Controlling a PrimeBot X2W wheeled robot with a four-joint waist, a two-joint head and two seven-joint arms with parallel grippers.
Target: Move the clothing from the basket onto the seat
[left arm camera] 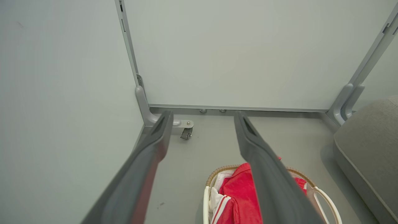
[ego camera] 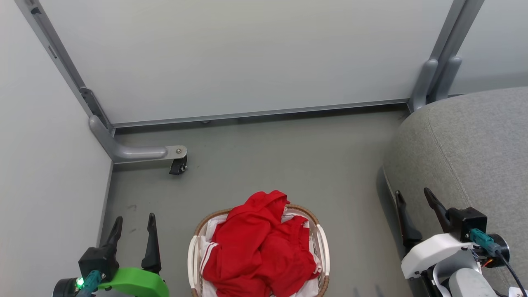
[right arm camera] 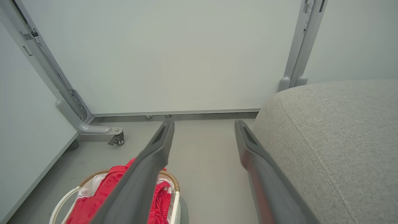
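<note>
Task not yet begun. Bright red soft clothing (ego camera: 260,243) heaped in oval woven-rimmed basket (ego camera: 214,215) on floor, 6 o'clock. Grey upholstered seat (ego camera: 474,144) at 3 o'clock. Left tool (ego camera: 135,218) and right tool (ego camera: 412,192) both spread, holding nothing. Next, likely: lower one tool onto heap, pinch fabric.

Straight above the basket (ego camera: 193,251) the way is free, with the clothing (ego camera: 255,243) heaped over its rim. Bare floor (ego camera: 288,156) runs beyond the basket and along both its sides. Left of the basket stands a side panel (ego camera: 41,185), with a caster foot (ego camera: 178,165) jutting out at the far left. A back panel (ego camera: 247,53) stands beyond. Right of the basket, past a floor strip, the seat (ego camera: 466,148) rises with a bare top. The left pincer (ego camera: 135,217) and right pincer (ego camera: 412,192), jaws spread, flank the basket without touching it.
</note>
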